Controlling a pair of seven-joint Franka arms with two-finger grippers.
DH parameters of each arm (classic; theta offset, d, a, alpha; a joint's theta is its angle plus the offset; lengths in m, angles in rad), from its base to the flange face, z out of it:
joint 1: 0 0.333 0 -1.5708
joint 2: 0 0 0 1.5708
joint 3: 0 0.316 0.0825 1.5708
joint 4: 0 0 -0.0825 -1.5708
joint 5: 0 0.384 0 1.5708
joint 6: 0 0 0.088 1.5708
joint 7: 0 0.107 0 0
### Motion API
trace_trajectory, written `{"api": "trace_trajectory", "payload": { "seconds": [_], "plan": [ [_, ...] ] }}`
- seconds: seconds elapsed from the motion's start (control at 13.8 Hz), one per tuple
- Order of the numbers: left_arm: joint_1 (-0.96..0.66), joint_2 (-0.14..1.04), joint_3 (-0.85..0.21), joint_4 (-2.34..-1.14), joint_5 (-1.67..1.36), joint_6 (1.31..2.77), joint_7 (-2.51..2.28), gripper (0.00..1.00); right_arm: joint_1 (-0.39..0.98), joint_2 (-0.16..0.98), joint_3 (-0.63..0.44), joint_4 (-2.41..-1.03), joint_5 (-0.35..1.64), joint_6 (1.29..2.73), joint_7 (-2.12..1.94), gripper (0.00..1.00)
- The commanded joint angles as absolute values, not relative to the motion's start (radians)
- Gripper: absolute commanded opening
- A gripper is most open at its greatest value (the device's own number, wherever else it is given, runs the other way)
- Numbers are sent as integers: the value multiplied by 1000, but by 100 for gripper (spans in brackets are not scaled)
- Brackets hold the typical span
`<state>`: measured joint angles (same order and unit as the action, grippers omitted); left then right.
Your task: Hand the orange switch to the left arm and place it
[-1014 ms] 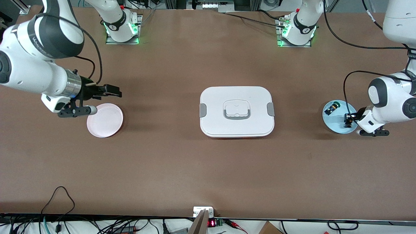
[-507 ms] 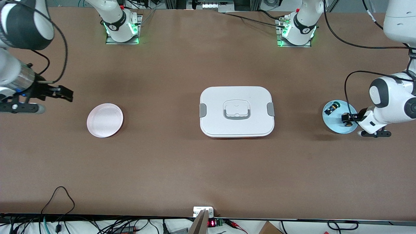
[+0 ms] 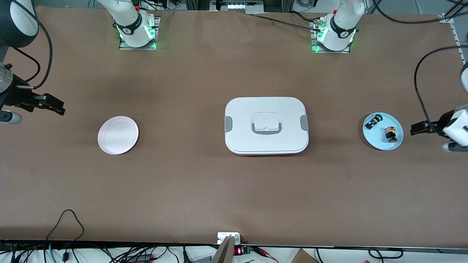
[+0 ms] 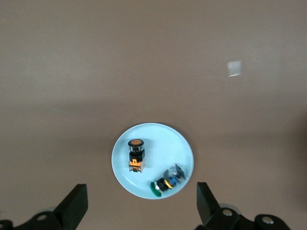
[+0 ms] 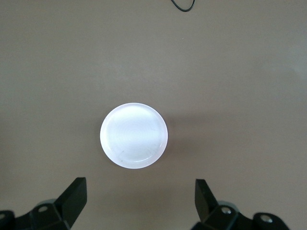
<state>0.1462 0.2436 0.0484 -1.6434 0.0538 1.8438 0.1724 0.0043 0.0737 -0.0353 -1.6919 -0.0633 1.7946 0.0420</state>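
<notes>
Both arms pulled back toward the table ends since a second ago: left gripper (image 3: 416, 128) off the blue plate (image 3: 396, 144), right gripper (image 3: 55, 107) off the white plate (image 3: 117, 135). Front view: orange switch (image 3: 390, 133) lies on blue plate beside green-capped part (image 3: 373, 121); box (image 3: 266, 125) mid-table between the plates.

Left wrist view: fingers (image 4: 76, 206) spread, empty, above blue plate; switch (image 4: 136, 155) lying flat.

Right wrist view: fingers (image 5: 73, 196) spread, empty, white plate (image 5: 134, 135) bare.

Risk: tiny switch could roll or slip in the pinch; wrong part grabbed; low carry clips the box.

Count: two arms, two plates, two parts, one box.
</notes>
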Motion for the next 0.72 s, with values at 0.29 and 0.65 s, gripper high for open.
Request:
{"api": "trace_trajectory", "payload": {
  "seconds": [0.29,0.65],
  "plan": [
    [66,115,6,-1503,17,1570,-9,100,-3,3,-34,-1735,-52,1735,-17,100],
    [-40,94,41,-1512,21,1551,-89,100,-5,5,-38,-1726,-45,1721,-38,100]
  ]
}}
